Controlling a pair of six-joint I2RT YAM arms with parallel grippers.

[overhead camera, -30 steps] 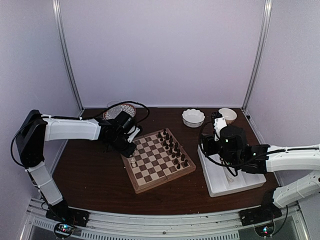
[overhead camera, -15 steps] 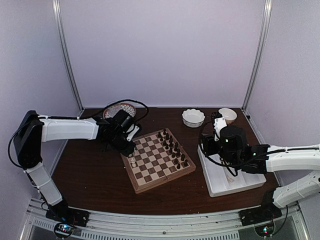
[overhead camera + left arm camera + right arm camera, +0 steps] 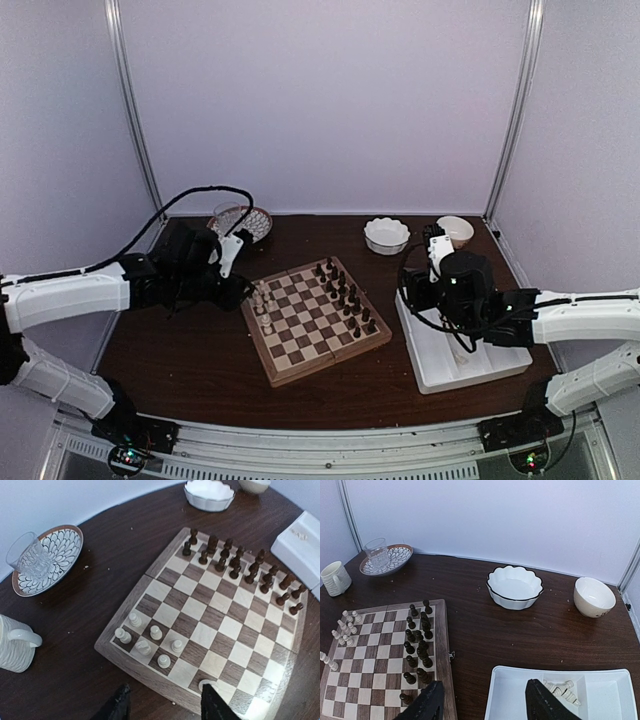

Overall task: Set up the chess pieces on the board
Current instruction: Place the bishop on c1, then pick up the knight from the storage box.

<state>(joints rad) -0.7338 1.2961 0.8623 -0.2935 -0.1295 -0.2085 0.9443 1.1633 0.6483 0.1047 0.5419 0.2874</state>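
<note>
Chess pieces (image 3: 263,300): about seven on board (image 3: 318,332), 9 o'clock edge | others lying in tray (image 3: 432,378) at 3 o'clock | left gripper (image 3: 165,706), right gripper (image 3: 485,706): fingers apart, empty.

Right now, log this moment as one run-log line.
left pincer: open, empty, at board edge | right pincer: open, empty, above tray | chess pieces: several on board, several in tray
</note>
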